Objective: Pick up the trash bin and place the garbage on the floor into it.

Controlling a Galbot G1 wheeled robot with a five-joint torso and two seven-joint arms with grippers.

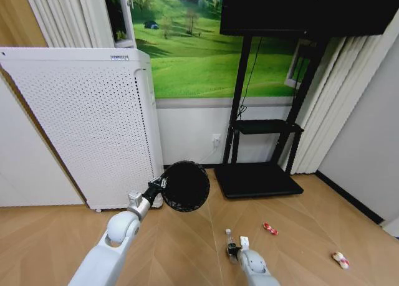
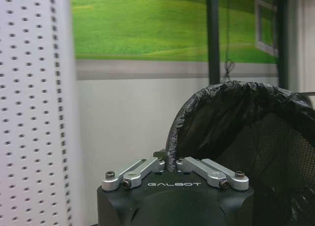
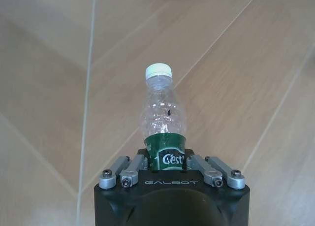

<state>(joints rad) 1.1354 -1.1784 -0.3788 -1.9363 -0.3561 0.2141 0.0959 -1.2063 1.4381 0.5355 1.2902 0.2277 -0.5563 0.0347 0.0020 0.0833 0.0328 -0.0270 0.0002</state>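
**A:** Fingers of the left gripper (image 2: 171, 163) are pinching the rim of the trash bin (image 1: 185, 185), closed on the edge where the black bag (image 2: 231, 117) folds over it. In the head view the bin is hanging off the floor (image 1: 187, 248) near the centre of the frame, tipped so its mouth is facing the camera, just beside the white perforated appliance (image 1: 81, 124).

**B:** And the right gripper (image 3: 170, 157)?

**A:** It is clamping the bottle (image 3: 163, 118) around the green label (image 3: 167, 157), cap pointing away from the wrist. In the head view bottle and gripper are sitting low, at lower centre of the frame.

**B:** How is the bottle going to handle?

**A:** Looking empty, so very light, thin-walled and easy to crush; I'd judge the label band a sound place to hold, being the straightest part. The bin is looking light too, but held by one rim point it is likely to swing, and the glossy bag may be slipping against the fingers.

**B:** What else is lying about?

**A:** Red wrapper (image 1: 270, 228) at lower right of centre, and the white-and-red piece (image 1: 340, 259) further toward the lower right corner, well apart from each other, both flat on the floor
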